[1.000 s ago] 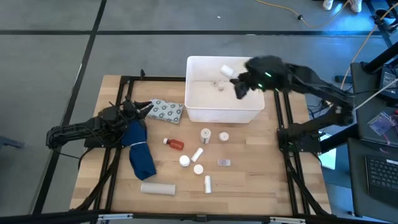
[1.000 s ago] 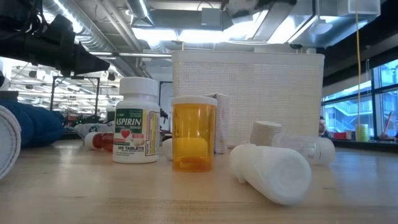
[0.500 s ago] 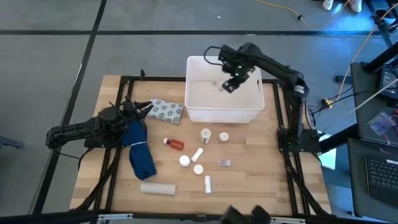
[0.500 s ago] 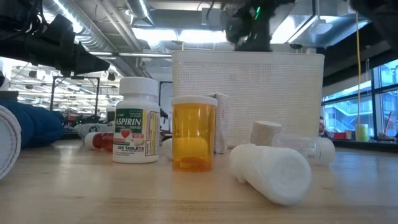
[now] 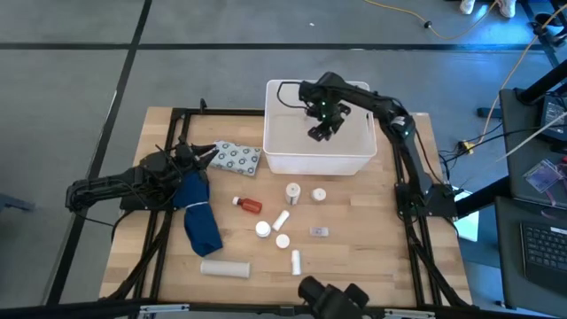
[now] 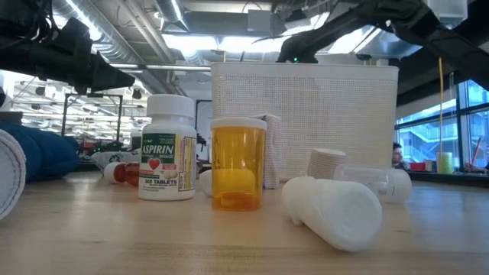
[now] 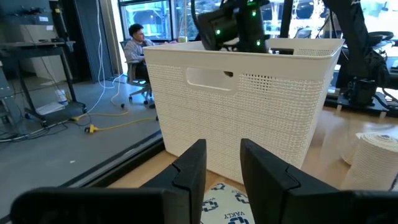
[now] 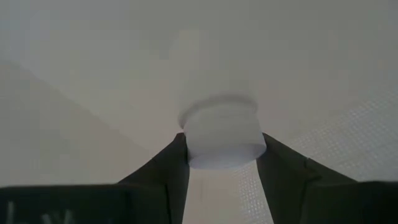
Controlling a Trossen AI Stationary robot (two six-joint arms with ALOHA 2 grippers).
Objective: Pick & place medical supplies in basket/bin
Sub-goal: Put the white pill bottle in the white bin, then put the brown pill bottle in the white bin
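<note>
The right claw [image 5: 319, 130], gripping a white bottle [image 8: 222, 140], has moved lower over the bin [image 5: 292, 161].

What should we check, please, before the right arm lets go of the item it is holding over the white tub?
1. Item held by right tool: ok, a small white cap-like piece sits between its fingers.
2. Right tool over the tub: ok, the high view shows it inside the rim outline.
3. Height above the tub floor: cannot tell.
4. Left tool clear of the drop: ok, it waits outside the tub's wall, open and empty, above the patterned soft packet.
5. Supplies still on the table: not ok, the red-orange bottle and several white bottles, such as one lying near the front edge, remain.
</note>
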